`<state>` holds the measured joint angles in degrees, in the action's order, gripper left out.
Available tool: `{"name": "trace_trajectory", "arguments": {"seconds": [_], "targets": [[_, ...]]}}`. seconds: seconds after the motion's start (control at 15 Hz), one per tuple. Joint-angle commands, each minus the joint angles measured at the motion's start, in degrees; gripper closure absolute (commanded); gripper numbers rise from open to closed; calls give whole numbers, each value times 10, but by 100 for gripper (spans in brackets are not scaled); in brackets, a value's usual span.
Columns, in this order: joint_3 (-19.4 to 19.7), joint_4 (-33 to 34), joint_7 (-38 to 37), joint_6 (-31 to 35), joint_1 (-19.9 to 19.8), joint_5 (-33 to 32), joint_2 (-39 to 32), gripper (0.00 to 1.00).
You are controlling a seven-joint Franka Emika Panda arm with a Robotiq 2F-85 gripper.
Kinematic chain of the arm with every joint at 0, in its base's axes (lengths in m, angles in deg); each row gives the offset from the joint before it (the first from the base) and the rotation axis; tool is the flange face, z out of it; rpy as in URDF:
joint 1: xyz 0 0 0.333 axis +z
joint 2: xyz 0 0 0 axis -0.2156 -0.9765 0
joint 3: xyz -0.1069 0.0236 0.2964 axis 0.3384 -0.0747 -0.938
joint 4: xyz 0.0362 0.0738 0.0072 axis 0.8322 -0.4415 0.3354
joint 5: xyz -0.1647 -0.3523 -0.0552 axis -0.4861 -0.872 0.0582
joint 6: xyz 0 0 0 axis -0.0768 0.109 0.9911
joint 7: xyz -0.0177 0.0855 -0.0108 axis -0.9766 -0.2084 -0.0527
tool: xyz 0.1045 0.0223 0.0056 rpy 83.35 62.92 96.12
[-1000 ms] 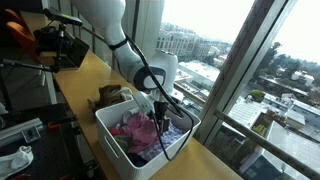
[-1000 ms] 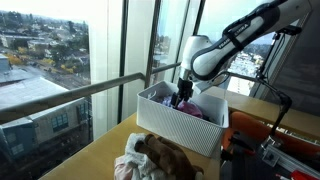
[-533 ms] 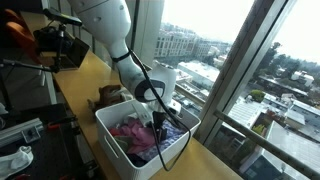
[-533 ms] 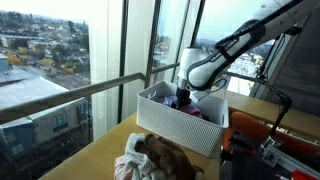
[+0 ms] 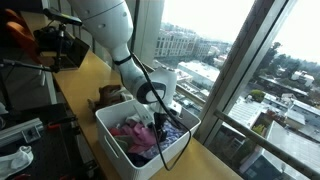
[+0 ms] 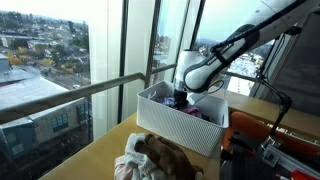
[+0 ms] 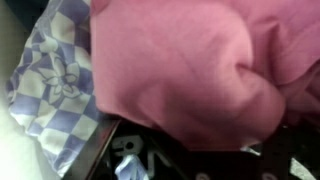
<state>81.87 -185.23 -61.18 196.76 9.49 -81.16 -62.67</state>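
A white basket point(image 5: 112, 146) point(image 6: 172, 124) full of clothes stands on the wooden table by the window. My gripper point(image 5: 160, 122) point(image 6: 180, 99) is sunk among the clothes inside it. In the wrist view a pink garment point(image 7: 190, 60) fills most of the picture, pressed close to the camera. A purple and white checked cloth point(image 7: 55, 85) lies to its left, and my gripper's own black fingers show below. The fingers are down in the fabric, so I cannot make out how wide the jaws stand or whether they grip cloth.
A loose heap of brown and pale clothes point(image 6: 155, 158) point(image 5: 108, 96) lies on the table beside the basket. Tall window glass and a railing point(image 6: 90, 90) run along the table's far side. Camera gear point(image 5: 55, 45) stands at one end of the table.
The arm has come down, pushing the gripper deeper into the clothes in the basket. The basket and the heap beside it have not moved.
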Motion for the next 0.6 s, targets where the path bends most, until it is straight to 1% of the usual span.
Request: {"name": "trace_trajectory", "arguments": {"seconds": [0.0,0.2,0.27,0.33,0.47,0.53], "targets": [[8,15,-12,0,10,-3,-17,69],[10,9,-16,1,15,-5,-6,92],[11,6,-19,1,18,-6,-2,98],[14,0,-22,3,22,-9,6,99],[20,-13,-33,4,32,-14,27,97],[21,-21,-38,5,39,-17,41,100]]}}
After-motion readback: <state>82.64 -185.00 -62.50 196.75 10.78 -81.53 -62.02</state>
